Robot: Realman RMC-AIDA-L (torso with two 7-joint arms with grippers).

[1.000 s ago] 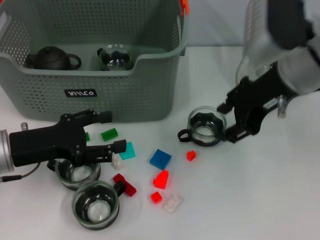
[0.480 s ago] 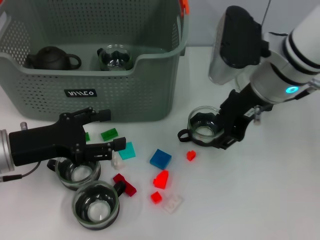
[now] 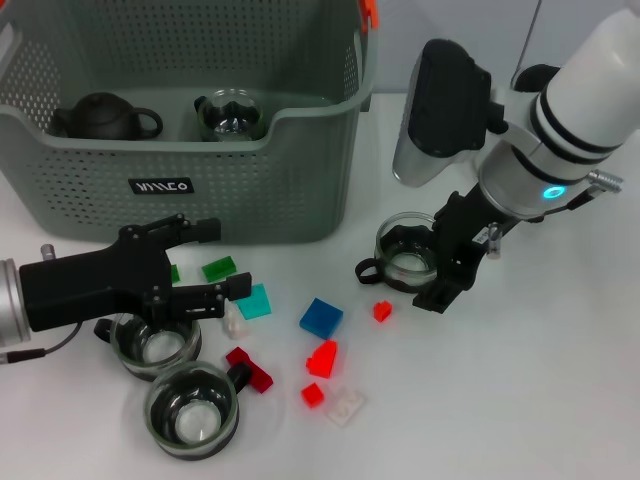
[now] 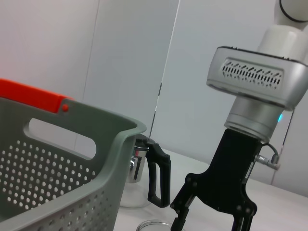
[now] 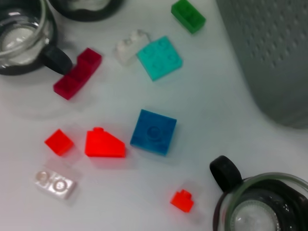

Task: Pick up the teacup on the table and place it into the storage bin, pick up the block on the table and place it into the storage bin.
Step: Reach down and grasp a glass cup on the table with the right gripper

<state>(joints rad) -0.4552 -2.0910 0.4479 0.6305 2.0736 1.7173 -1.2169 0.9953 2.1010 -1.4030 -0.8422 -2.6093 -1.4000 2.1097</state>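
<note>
Upper left of the head view, the storage bin (image 3: 200,150) holds a dark teapot (image 3: 103,117) and a glass cup (image 3: 231,114). Centre right, the right gripper (image 3: 428,262) sits at a teacup (image 3: 409,255) on the table (image 3: 520,400), jaws spread and not closed on it. Lower left, the left gripper (image 3: 215,262) hangs open over scattered blocks (image 3: 320,318), holding nothing.

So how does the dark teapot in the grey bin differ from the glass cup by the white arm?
The dark opaque teapot sits inside the grey-green perforated storage bin; the clear glass teacup with a black holder stands outside it on the white table. The teapot is lidded, the teacup open-topped. The right gripper is at the teacup; nothing touches the teapot. Both stand upright, with handles.
</note>
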